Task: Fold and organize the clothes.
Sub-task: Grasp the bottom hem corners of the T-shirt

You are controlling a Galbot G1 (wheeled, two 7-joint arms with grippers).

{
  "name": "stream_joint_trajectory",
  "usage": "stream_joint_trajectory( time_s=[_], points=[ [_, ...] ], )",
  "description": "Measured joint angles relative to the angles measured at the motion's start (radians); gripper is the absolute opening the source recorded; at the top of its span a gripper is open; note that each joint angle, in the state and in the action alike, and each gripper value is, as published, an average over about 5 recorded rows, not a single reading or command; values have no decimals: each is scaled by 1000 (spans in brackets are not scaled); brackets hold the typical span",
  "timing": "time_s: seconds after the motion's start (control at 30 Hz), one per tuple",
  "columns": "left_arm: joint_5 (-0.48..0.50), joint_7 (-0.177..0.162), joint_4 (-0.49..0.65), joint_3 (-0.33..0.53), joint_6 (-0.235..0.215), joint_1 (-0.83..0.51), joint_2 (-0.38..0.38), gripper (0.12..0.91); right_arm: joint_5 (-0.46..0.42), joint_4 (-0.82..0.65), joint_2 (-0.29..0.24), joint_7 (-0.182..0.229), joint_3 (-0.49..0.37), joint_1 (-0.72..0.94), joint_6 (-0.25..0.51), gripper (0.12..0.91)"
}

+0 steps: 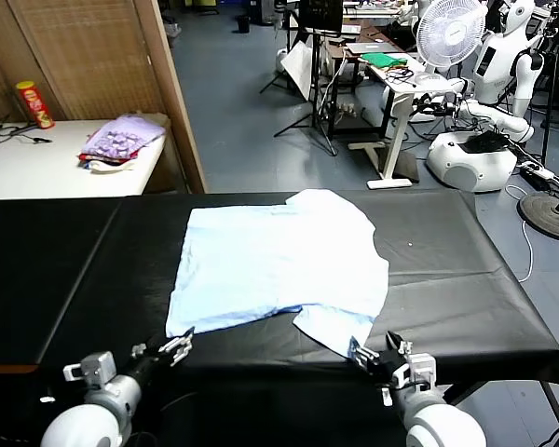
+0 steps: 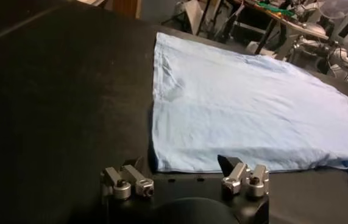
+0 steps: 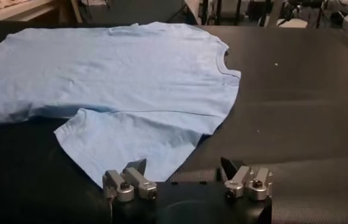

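Both claws, left claw [image 1: 179, 346] and right claw [image 1: 377, 354], gape wide, empty, beside T-shirt [image 1: 275, 261]

Head cam high, looking down and forward; two wrist cams low and close.
All three share the T-shirt [image 1: 275, 261] on the black table [image 1: 447, 279].

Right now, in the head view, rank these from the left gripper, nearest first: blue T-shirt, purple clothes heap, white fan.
1. Blue T-shirt: on the black table, just ahead of the open left gripper.
2. Purple clothes heap: far left, on the white table.
3. White fan: far right, at the back.
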Motion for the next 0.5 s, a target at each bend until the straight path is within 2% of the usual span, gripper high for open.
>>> stream_joint_trajectory(
  time_s=[0.1, 0.23, 0.4, 0.43, 0.5],
  points=[
    [2, 2, 8, 0, -7, -3, 0, 798, -5, -5, 4, 0, -6, 1, 1, 685],
    [1, 10, 24, 0, -21, -3, 0, 762, -18, -12, 16, -1, -18, 2, 1, 462],
    [3, 21, 26, 4, -27, 4, 0, 533, -36, -13, 28, 4, -23, -4, 4, 205],
    [4, 23, 23, 6, -27, 5, 0, 483, -39, -11, 29, 7, -22, -7, 5, 164],
    [5, 27, 18, 10, -27, 7, 1, 382, -41, -5, 31, 14, -18, -14, 5, 131]
  ],
)
